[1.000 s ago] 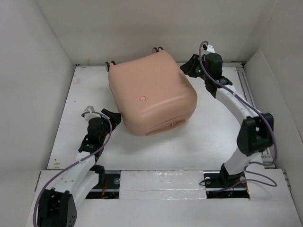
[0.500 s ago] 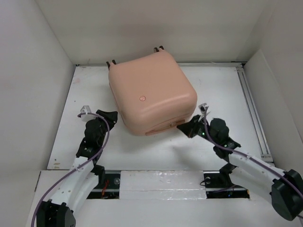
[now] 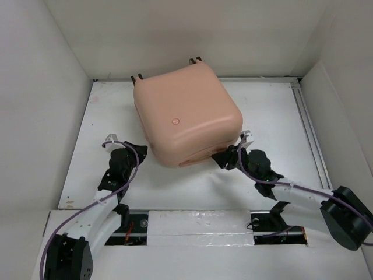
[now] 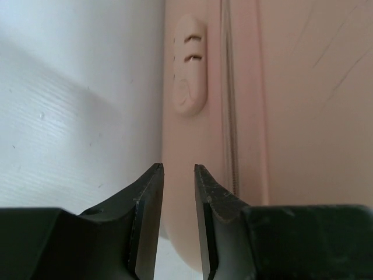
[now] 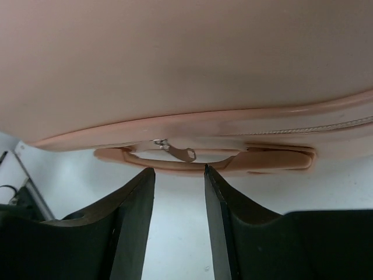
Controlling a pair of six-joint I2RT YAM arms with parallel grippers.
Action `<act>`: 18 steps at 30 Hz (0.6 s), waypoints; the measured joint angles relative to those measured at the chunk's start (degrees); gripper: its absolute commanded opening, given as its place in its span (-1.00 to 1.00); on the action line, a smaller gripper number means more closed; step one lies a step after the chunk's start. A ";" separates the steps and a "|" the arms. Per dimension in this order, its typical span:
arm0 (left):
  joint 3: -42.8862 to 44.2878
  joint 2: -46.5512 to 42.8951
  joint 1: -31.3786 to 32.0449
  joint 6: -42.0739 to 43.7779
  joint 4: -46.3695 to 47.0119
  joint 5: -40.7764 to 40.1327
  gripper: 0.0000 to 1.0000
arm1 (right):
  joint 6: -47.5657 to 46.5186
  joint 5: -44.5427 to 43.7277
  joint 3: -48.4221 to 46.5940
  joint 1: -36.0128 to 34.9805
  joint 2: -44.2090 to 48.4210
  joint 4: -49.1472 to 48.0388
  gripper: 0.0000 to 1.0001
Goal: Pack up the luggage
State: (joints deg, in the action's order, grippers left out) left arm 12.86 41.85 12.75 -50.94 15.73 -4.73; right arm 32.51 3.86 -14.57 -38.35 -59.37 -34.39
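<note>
The luggage [image 3: 186, 114] is a salmon-pink hard-shell suitcase lying shut on the white table, wheels [image 3: 195, 60] toward the back wall. My left gripper [image 3: 139, 149] sits at its near-left corner. In the left wrist view the jaws [image 4: 179, 169] stand a narrow gap apart, and the luggage's side wall [image 4: 291, 87] with its zip seam runs just beyond them; nothing is pinched. My right gripper [image 3: 220, 158] is at the near-right side. Its jaws [image 5: 179, 170] are open just below the carry handle [image 5: 262, 160] and the metal zip pull [image 5: 178, 153], touching neither.
White walls enclose the table [image 3: 274, 116] on the left, back and right. A metal rail [image 3: 309, 128] runs along the right edge. A small pink lock with two slots sits on the luggage's side.
The right arm swung from the luggage's far-right corner to its near-right side, and its jaws widened. The left jaws narrowed beside the near-left corner.
</note>
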 measured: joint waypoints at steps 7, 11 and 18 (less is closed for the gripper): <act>-1.81 3.28 0.00 1.70 3.82 4.94 -0.54 | -1.25 -3.19 -0.79 -2.47 -10.60 -9.25 -0.11; -1.97 4.31 0.00 2.84 5.62 6.78 -0.54 | -1.70 -4.90 -1.51 -3.87 -13.33 -13.79 -0.18; -2.03 5.66 -0.04 4.13 7.80 7.93 -0.60 | -2.29 -11.96 -1.64 -7.48 -19.30 -20.72 -0.85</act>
State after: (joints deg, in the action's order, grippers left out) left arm 10.83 47.51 12.71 -46.81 23.53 3.20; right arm 30.22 -8.10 -16.21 -45.82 -78.67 -55.11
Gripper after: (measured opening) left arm 0.208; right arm 0.169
